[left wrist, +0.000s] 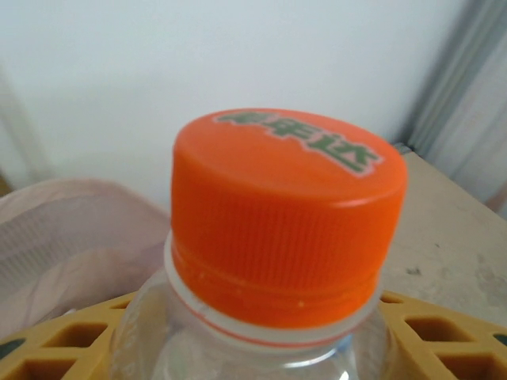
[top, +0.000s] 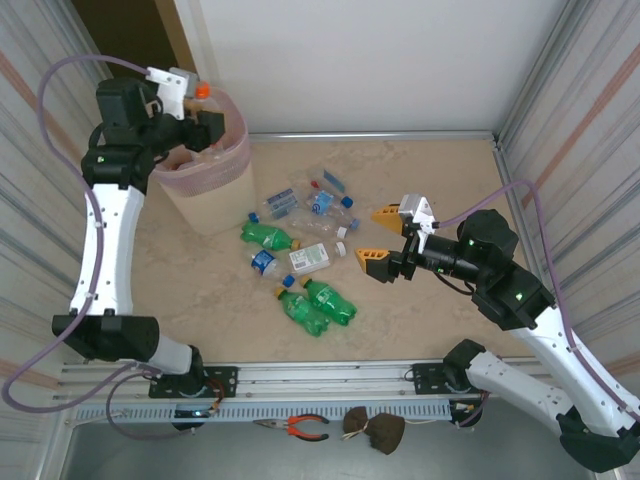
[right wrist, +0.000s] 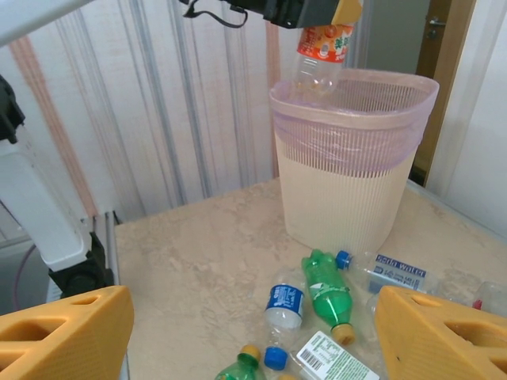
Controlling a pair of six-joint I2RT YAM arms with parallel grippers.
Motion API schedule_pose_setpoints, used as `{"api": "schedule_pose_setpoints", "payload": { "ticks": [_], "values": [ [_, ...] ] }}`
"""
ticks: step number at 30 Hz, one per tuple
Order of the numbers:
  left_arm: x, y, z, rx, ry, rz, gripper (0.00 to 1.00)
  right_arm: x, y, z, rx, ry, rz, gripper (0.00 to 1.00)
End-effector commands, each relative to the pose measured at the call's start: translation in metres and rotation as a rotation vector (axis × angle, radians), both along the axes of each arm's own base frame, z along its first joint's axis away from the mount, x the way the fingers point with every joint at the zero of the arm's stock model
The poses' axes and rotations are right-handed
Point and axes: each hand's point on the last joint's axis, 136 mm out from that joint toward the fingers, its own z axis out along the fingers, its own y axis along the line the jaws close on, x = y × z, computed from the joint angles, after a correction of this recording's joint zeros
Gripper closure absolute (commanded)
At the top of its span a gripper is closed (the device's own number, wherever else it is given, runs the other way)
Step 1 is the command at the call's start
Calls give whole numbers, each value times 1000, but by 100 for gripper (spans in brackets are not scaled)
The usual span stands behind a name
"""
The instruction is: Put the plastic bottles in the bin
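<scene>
Bin (top: 210, 200), pink-lined, stands far left on the bench (top: 440, 190); left jaws grip an orange-capped bottle (right wrist: 321, 63) over its mouth. Right jaws gape wide, empty, near loose plastic bottles (top: 308, 259) mid-bench.

The left arm (top: 112, 240) and right arm (top: 570, 365) are white with black joints, lilac cables (top: 60, 66), orange tool fingers (top: 372, 260).

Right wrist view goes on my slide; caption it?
Left fingers hold an orange-labelled bottle over the bin; more bottles litter the table.
</scene>
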Motion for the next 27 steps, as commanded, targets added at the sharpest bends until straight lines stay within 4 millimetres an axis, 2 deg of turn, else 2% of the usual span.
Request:
{"api": "schedule_pose_setpoints", "payload": {
  "ticks": [1, 5, 7, 9, 15, 21, 27],
  "values": [
    [16, 27, 10, -85, 7, 91, 57, -2, -2, 9, 8, -23, -9, 21],
    [41, 69, -12, -167, 96, 238, 58, -2, -3, 8, 9, -17, -12, 22],
    [51, 87, -25, -209, 150, 301, 65, -3, -4, 8, 12, -14, -16, 22],
    [58, 103, -41, -228, 206, 393, 66, -4, -6, 6, 11, -11, -20, 22],
    [69, 128, -93, -215, 369, 563, 70, -5, -11, 4, 13, -18, -41, 22],
    [74, 122, -134, -188, 515, 594, 66, -3, -10, -1, 0, -13, -44, 22],
    [75, 84, -167, -70, 619, 439, 65, -3, -10, -6, -4, -6, -45, 22]
  ]
}}
